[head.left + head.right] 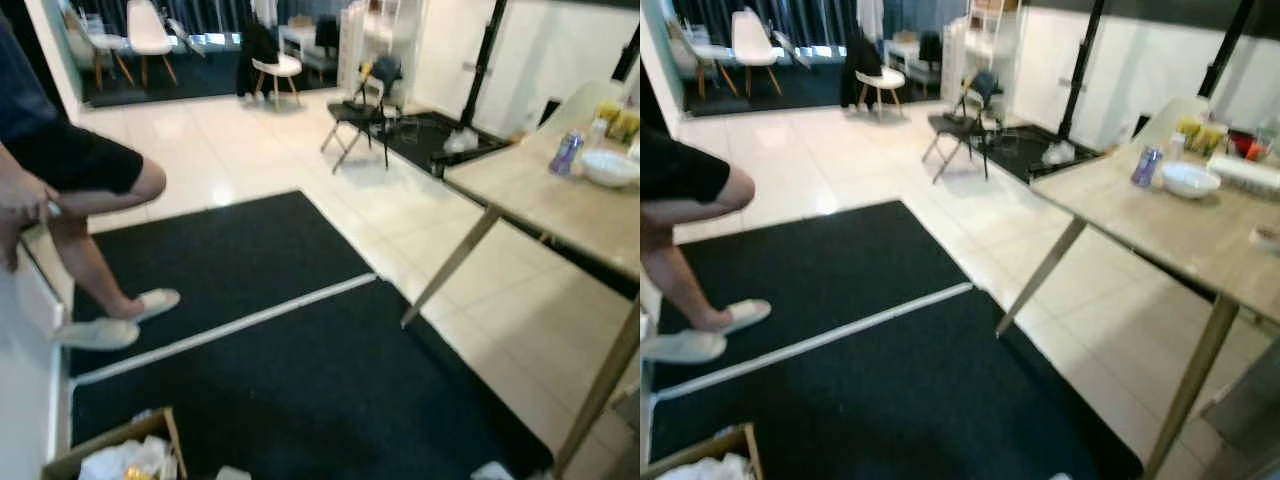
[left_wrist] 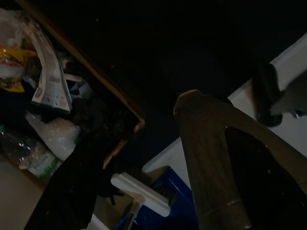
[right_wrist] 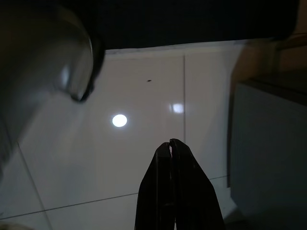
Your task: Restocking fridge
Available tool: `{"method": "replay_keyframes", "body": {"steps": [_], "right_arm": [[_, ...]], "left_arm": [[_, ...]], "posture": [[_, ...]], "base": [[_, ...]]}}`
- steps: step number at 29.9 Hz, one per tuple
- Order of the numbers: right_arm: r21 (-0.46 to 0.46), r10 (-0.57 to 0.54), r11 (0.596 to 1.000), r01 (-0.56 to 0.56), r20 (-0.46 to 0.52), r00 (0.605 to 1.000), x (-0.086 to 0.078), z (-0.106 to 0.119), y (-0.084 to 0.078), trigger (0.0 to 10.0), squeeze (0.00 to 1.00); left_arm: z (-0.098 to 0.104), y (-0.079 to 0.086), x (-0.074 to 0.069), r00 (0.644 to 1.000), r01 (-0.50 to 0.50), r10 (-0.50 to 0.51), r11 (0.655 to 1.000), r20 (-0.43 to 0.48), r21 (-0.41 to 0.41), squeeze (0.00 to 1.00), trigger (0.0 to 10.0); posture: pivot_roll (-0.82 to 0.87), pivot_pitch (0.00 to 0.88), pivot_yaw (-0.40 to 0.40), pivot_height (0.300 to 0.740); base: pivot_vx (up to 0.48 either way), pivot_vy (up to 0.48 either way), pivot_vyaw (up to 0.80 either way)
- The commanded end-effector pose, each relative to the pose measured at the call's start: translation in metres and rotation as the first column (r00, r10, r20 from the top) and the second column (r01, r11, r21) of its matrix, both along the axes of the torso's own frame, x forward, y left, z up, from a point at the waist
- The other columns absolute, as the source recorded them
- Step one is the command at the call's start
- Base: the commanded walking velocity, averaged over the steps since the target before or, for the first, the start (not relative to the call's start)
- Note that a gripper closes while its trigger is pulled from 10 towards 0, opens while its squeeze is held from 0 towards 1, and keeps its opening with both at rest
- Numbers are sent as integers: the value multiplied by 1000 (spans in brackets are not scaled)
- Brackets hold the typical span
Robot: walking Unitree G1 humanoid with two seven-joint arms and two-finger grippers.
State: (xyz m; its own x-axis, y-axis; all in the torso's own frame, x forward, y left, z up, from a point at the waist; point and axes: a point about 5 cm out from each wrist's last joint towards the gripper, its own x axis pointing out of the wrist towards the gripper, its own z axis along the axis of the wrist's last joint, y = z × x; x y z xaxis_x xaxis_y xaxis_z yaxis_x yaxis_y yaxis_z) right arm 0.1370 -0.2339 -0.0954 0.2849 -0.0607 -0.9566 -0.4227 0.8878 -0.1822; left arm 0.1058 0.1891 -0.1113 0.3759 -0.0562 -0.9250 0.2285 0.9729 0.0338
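While a black rug (image 1: 290,380) covers the floor ahead, a wooden table (image 1: 560,205) with a can (image 1: 566,153) and bowl (image 1: 608,167) stands right, a person's legs (image 1: 95,250) left. Walking on could likely clip either. A cardboard box (image 1: 125,455) of rubbish lies at the rug's near edge; the left wrist view shows its packets (image 2: 45,81). The right gripper (image 3: 171,149) hangs pinched together, empty, over tile; I cannot tell the left gripper's state.

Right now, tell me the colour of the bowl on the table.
White; the bowl shows best in the right eye view.
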Motion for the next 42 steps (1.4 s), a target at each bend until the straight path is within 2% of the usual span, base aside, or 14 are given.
{"method": "replay_keyframes", "body": {"steps": [1, 7, 13, 19, 22, 31, 38, 42], "right_arm": [[-22, -12, 1000, 13, 5, 1000, 0, 3, -9, 10000, 0], [-23, -12, 1000, 12, 11, 1000, 2, 2, -7, 10000, 0], [-25, -1, 1000, 1, 5, 1000, 3, 2, -6, 10000, 0], [-29, -9, 1000, 9, -4, 1000, -2, 2, -12, 10000, 0], [-28, -7, 1000, 6, -6, 1000, -1, 2, -9, 10000, 0], [-17, -2, 1000, 2, -4, 1000, 0, 0, -3, 10000, 0], [-17, -7, 1000, 7, -5, 1000, -2, 0, -4, 10000, 0], [-13, -3, 1000, 3, -3, 1000, -1, 0, -1, 10000, 0]], "left_arm": [[-6, -12, -15, 998, 5, -6, 1000, -69, -16, 0, 10000], [-6, -26, -11, 998, 12, -14, 999, -62, -32, 0, 10000], [-5, -30, -7, 998, 16, -18, 999, -55, -36, 0, 10000], [-5, -28, -6, 998, 15, -17, 999, -55, -32, 0, 10000], [-5, -14, -11, 998, 8, -9, 1000, -63, -19, 0, 10000], [-5, 3, -18, 997, -1, 1, 1000, -75, 0, 0, 10000], [-5, -1, -18, 997, 1, -2, 1000, -73, -4, 0, 10000], [-5, -14, -13, 998, 6, -7, 1000, -64, -20, 0, 10000]], "posture": [[-97, 0, -36, 740], [-102, 0, -37, 740], [-103, 0, -36, 740], [-104, 0, -35, 740], [-102, 0, -36, 740], [-102, 0, -36, 740], [-96, 0, -32, 740], [-95, 0, -35, 740]], "base": [[270, 0, 0], [268, 0, 0], [268, 0, -144], [266, 0, -728], [266, 0, -788], [267, 0, -788], [268, 0, -225], [266, 0, 0]]}}
